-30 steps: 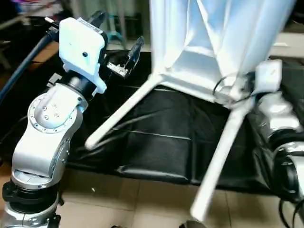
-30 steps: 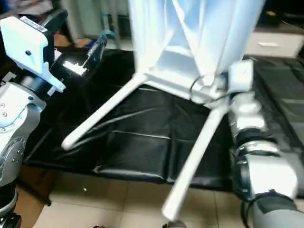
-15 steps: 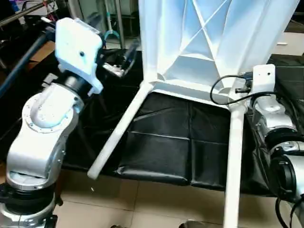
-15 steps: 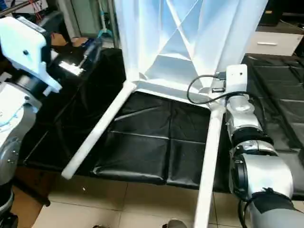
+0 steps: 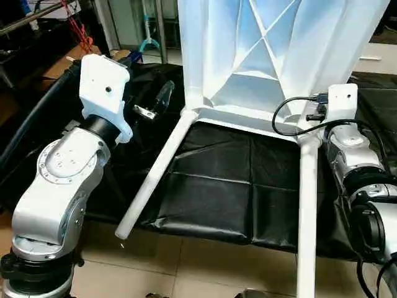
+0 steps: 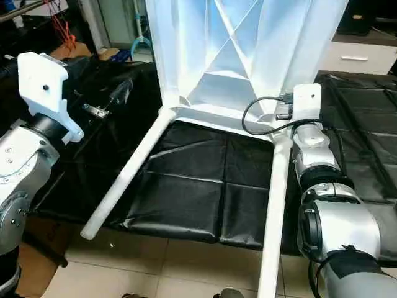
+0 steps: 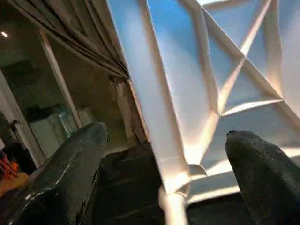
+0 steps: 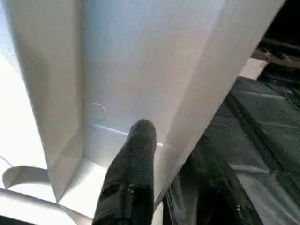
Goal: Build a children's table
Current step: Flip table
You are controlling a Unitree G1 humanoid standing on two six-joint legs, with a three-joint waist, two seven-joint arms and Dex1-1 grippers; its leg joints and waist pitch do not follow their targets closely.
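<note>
The children's table (image 5: 273,56) stands on edge in the upper middle of your head views, ribbed underside toward you, with two legs pointing out at you.

Start nearest. The right leg (image 5: 307,217) runs almost straight down the lower right of the frame and off the bottom edge. The left leg (image 5: 155,174) slants toward the lower left, and its free end hangs over the tiled floor (image 5: 205,267) just past the front edge of the desk (image 5: 236,192), which is draped in black sheeting. Both legs look seated in their corner sockets along the tabletop's lower edge.

Further in, your left gripper (image 5: 152,102) hangs at upper left, near the left socket but apart from it, its fingers (image 7: 65,173) spread wide around nothing; the wrist view frames the tabletop's corner between them. Your right gripper (image 5: 319,118) sits at the right-hand corner. One finger (image 8: 133,173) lies against the tabletop's wall inside that corner, but you cannot tell from these pictures whether the fingers are clamped on it.

By my reading you are about halfway: two legs in, and the two far corners, out of sight at the top, presumably still to be fitted. No spare legs show here.
</note>
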